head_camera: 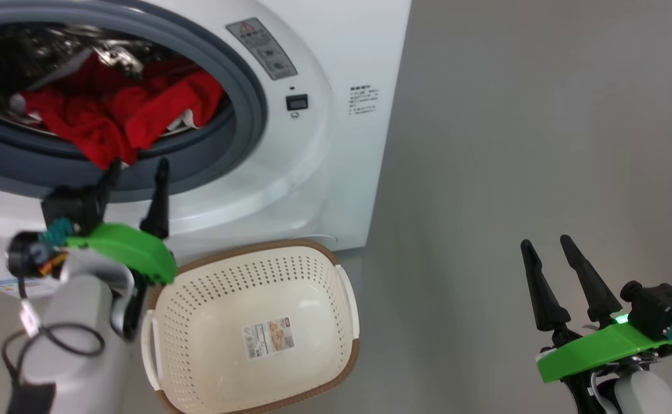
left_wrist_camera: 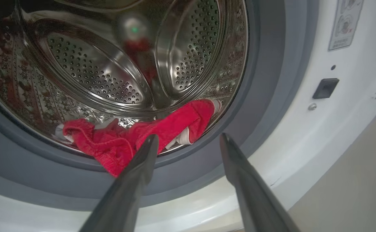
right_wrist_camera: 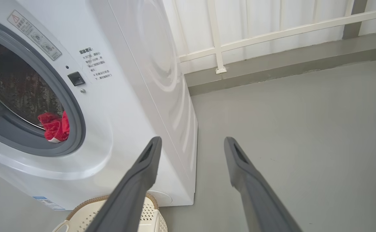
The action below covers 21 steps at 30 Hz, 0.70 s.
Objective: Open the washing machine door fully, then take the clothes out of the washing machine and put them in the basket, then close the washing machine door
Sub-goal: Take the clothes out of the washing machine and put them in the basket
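Both pairs of jaws stand parted and grasp nothing: the left gripper (head_camera: 138, 167) (left_wrist_camera: 188, 138) points its long, dark, tapering fingers at the lower lip of the drum opening, and the right gripper (head_camera: 546, 244) (right_wrist_camera: 192, 141) hangs well apart over the smooth grey floor (head_camera: 514, 144). Bright red, soft, crumpled clothes (head_camera: 117, 115) (left_wrist_camera: 117, 145) (right_wrist_camera: 54, 127) with white trim lie low in the perforated, mirror-bright steel drum (left_wrist_camera: 94, 74) of the boxy white front-loading washing machine (head_camera: 336, 172) (right_wrist_camera: 126, 96), one fold draped over the matt grey rubber ring (head_camera: 244, 109) (left_wrist_camera: 30, 170). Whether the left finger crossing that fold touches it cannot be told. Just before the machine on the floor sits the cream perforated plastic basket (head_camera: 255, 248) (right_wrist_camera: 149, 212), rounded-rectangular with a brown rim and a paper label (head_camera: 270, 338) on its bottom; the left gripper's wrist overlaps its far-left corner. Head view edges cut off the drum opening above and to the left, and the print on the machine's small labels is too fine to read.
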### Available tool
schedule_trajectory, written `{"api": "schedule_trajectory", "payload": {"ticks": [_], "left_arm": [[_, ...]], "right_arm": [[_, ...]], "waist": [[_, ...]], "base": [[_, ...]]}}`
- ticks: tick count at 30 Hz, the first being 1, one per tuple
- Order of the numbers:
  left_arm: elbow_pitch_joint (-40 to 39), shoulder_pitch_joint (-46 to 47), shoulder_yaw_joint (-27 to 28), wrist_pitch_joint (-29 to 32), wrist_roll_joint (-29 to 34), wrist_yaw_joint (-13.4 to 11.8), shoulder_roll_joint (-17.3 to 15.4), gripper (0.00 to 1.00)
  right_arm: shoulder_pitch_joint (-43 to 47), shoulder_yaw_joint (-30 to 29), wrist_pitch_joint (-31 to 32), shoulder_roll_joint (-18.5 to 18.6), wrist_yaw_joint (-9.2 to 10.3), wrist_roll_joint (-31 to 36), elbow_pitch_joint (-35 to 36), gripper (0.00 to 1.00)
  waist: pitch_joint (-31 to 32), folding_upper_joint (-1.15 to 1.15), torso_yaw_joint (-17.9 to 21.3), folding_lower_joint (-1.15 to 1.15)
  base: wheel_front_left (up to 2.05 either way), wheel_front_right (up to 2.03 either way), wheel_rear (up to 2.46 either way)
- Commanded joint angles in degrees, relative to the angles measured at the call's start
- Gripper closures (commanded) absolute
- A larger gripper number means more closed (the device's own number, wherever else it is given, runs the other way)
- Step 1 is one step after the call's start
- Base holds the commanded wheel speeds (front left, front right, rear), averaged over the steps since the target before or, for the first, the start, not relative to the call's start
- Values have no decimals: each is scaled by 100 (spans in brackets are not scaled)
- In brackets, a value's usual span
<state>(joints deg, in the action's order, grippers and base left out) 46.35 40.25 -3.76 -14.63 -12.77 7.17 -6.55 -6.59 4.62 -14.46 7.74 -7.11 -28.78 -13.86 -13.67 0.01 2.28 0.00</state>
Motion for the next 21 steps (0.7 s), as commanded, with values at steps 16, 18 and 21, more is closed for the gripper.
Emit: {"api": "schedule_trajectory", "payload": {"ticks": [16,18,21], "left_arm": [[2135,2314,-229,48,94,31,-974,0],[2304,2467,-274,51,115,31,-1083,0],[2459,2626,-334,55,157,-6,-1184,0]], "right_arm": [[-593,339,-54,-132,-37,29,236,0],[-637,384,-54,-150,-37,27,245,0],[-681,441,-54,-175,-37,24,260,0]], "waist": [[-1078,-1,800,0],[-1158,-1,864,0],[-1259,-1,944,0]], "base": [[0,0,0],[0,0,0],[0,0,0]]}}
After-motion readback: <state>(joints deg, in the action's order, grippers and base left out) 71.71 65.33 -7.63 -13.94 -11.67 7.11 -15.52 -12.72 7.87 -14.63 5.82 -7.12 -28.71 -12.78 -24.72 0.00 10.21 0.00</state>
